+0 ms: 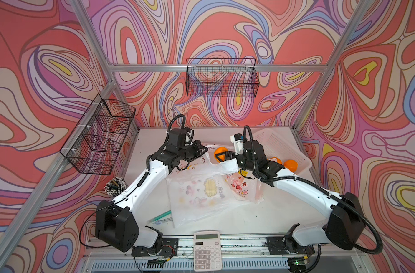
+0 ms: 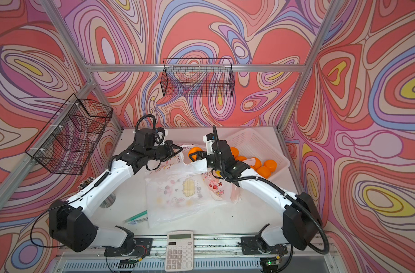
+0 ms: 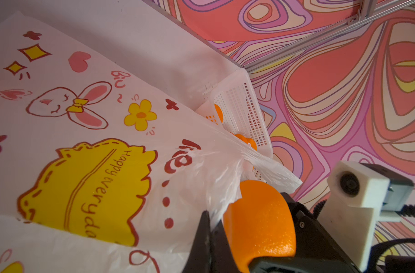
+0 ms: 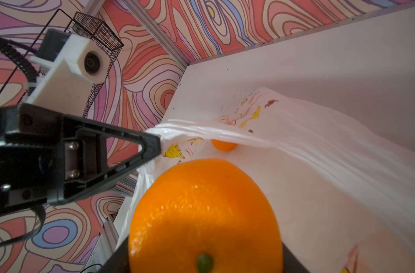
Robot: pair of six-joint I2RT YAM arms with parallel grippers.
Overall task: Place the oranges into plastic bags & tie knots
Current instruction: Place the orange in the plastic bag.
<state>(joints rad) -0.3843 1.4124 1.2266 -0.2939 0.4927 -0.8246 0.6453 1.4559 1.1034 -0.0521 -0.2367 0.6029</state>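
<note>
Orange (image 4: 201, 212) clasped in right fingers (image 3: 305, 229); left fingers (image 4: 145, 149) pinch the bag (image 4: 296, 146) (handle, seemingly).

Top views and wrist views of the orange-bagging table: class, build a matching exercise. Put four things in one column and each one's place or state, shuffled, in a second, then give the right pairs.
Column one
1. left gripper
2. right gripper
3. calculator
4. white basket

Column two
a. at the front edge of the table
b. shut on the rim of a plastic bag
c. at the far right of the table, with oranges in it
d. closed around one orange

Pairs: 1-b, 2-d, 3-a, 4-c.
</note>
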